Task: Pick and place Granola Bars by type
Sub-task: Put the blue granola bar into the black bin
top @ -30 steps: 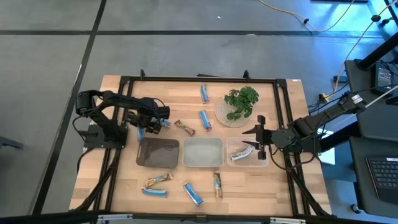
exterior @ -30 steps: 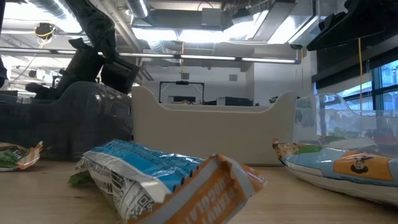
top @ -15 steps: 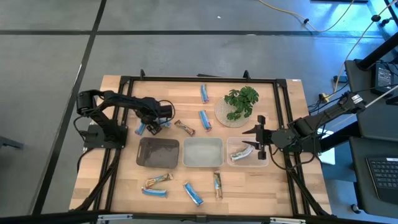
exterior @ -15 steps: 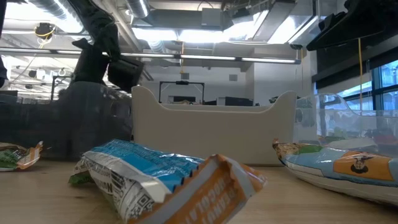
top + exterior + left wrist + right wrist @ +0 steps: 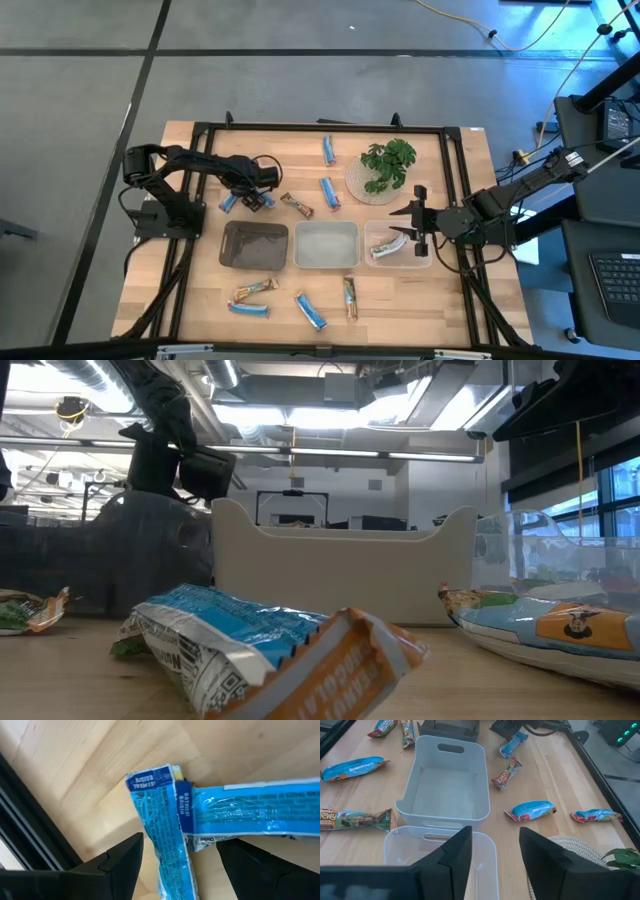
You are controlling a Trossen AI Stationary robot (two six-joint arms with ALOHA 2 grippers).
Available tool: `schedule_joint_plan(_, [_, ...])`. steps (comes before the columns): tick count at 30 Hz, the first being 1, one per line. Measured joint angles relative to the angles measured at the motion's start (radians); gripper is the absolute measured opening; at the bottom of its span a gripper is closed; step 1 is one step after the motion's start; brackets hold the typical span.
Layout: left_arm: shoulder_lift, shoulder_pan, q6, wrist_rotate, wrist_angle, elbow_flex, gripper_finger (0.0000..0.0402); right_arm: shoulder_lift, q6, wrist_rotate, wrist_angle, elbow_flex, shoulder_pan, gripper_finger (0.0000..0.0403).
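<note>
The blue bar (image 5: pixel 165 820) under the left wrist seems to read "OATMEAL RAISIN".

My left arm (image 5: pixel 190 172): matte black, jointed segments, thin black cable looping beside its wrist. Its fingers (image 5: pixel 112 865) are flat, dark, angular blades. My right arm (image 5: pixel 510 195): same black build, black cable along it. Its fingers (image 5: pixel 451 857) are broad black wedges.

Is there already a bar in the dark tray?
No, the dark tray looks empty from above; the only binned bar lies in the clear tray.
</note>
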State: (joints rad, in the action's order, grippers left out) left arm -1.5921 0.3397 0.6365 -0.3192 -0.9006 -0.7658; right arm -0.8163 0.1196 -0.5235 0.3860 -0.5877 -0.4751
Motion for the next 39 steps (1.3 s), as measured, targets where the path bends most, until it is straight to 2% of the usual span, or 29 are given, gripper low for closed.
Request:
schedule_joint_plan(4, [0.000, 0.002, 0.086, -0.025, 0.003, 0.000, 0.0254, 0.000, 0.000, 0.000, 0.000, 0.000, 0.000, 0.0168])
schedule_joint_plan(11, [0.000, 0.003, 0.141, -0.020, -0.022, -0.002, 0.0254, 0.000, -0.001, 0.000, 0.000, 0.000, 0.000, 0.0168])
schedule_joint_plan(17, [0.000, 0.039, 0.139, 0.018, -0.047, 0.003, 0.0254, 0.000, -0.001, -0.001, 0.000, 0.000, 0.000, 0.0168])
schedule_joint_plan(23, [0.004, 0.093, 0.112, 0.097, -0.004, 0.019, 0.0241, 0.000, -0.001, 0.000, 0.000, 0.000, 0.000, 0.0168])
schedule_joint_plan(28, [0.003, 0.102, 0.101, 0.105, 0.007, 0.020, 0.0207, 0.000, -0.020, 0.000, 0.000, 0.000, 0.000, 0.0168])
schedule_joint_plan(39, [0.001, 0.100, 0.076, 0.127, 0.018, 0.021, 0.0093, 0.000, -0.024, 0.000, 0.000, 0.000, 0.000, 0.0168])
